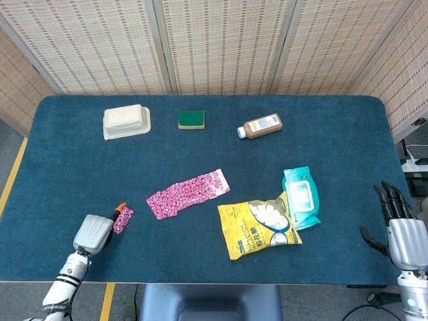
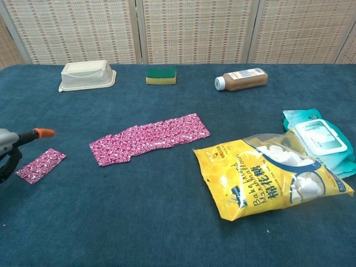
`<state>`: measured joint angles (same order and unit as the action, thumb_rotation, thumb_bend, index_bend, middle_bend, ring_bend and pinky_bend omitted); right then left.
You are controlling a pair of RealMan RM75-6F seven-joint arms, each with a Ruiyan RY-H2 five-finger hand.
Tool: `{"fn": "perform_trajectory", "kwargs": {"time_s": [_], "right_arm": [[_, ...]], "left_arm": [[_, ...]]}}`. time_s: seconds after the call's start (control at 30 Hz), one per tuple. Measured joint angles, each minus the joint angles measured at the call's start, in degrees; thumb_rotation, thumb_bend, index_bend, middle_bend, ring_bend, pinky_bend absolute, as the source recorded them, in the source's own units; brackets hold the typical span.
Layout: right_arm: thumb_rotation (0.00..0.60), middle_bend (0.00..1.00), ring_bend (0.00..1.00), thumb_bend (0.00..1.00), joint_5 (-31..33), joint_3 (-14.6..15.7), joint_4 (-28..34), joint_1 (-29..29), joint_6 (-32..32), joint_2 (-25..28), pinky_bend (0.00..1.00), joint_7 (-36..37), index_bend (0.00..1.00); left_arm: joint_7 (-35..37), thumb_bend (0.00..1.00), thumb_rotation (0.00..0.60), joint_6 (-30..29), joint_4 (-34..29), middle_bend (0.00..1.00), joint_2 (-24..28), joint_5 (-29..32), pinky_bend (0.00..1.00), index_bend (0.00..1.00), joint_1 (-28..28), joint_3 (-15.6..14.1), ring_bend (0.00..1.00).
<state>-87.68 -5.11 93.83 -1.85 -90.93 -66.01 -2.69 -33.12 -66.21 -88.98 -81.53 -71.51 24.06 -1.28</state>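
Note:
A long pink patterned wrapper strip (image 1: 188,194) (image 2: 150,138) lies flat mid-table. A small separate piece of the same pink wrapper (image 1: 123,219) (image 2: 40,165) lies at the front left. My left hand (image 1: 93,232) (image 2: 8,149) is right beside that piece, its grey back up and an orange fingertip (image 2: 44,132) pointing out just above it. The views do not show whether any finger touches the piece. My right hand (image 1: 400,226) hangs off the table's right edge, fingers apart and holding nothing; the chest view does not show it.
A yellow marshmallow bag (image 1: 259,227) (image 2: 271,179) and a teal wet-wipes pack (image 1: 301,196) (image 2: 317,139) lie right of centre. Along the back stand a cream lidded box (image 1: 126,121) (image 2: 87,75), a green-yellow sponge (image 1: 192,119) (image 2: 161,75) and a brown bottle (image 1: 261,126) (image 2: 242,79) on its side.

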Motion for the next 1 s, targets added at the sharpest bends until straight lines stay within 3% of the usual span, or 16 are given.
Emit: {"fn": "perform_trajectory", "kwargs": {"time_s": [0.4, 1.0], "right_arm": [[0.600, 0.00, 0.00, 0.22, 0.3, -0.2, 0.4, 0.1, 0.1, 0.6, 0.22, 0.6, 0.00], [0.600, 0.00, 0.00, 0.22, 0.7, 0.0, 0.6, -0.1, 1.0, 0.5, 0.22, 0.0, 0.00]], "left_arm": [[-1.0, 0.81, 0.600, 9.0, 2.3, 0.72, -6.8, 2.3, 0.70, 0.04, 5.7, 2.0, 0.79], [-3.0, 0.81, 0.600, 10.9, 4.0, 0.72, -9.1, 7.0, 0.70, 0.05, 7.8, 2.3, 0.79]]}}
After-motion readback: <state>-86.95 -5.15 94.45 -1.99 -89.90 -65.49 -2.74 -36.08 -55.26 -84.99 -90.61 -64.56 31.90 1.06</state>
